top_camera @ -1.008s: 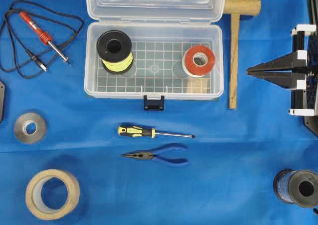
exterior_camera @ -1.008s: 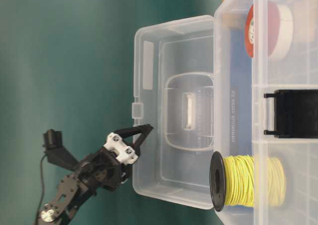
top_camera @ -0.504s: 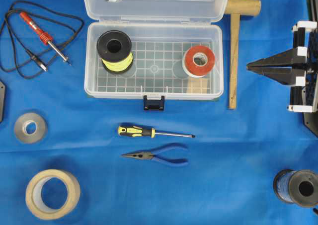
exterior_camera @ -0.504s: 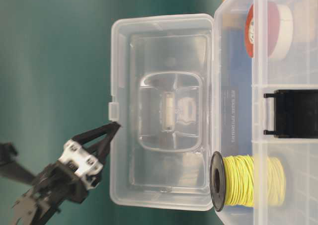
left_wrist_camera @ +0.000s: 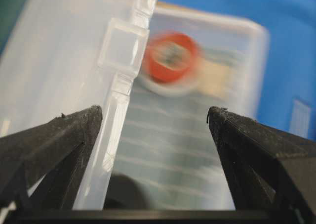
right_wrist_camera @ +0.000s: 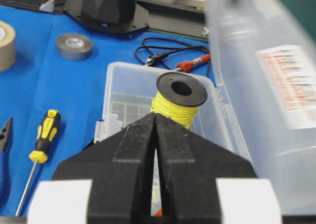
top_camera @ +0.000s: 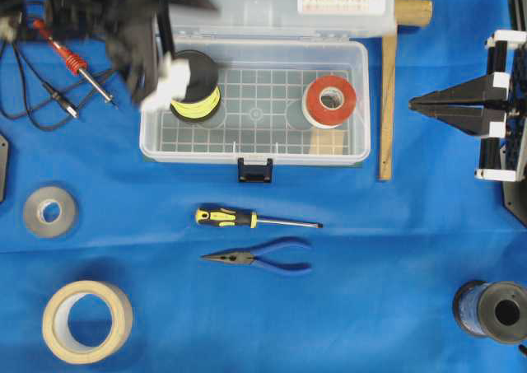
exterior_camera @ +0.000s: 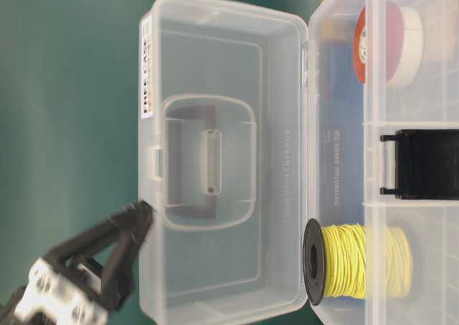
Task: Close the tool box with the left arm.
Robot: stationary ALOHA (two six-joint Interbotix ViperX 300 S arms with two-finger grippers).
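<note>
Lid [exterior_camera: 215, 153] has swung up from flat to upright; your left claw [left_wrist_camera: 155, 120], spread wide, straddles its edge. Push on.

Left arm's matte black gripper [left_wrist_camera: 155, 120] shows long tapered fingers [left_wrist_camera: 59, 140] with finely ridged edges; the right arm's matching black gripper [top_camera: 416, 109] carries white blocks at the finger bases.
</note>
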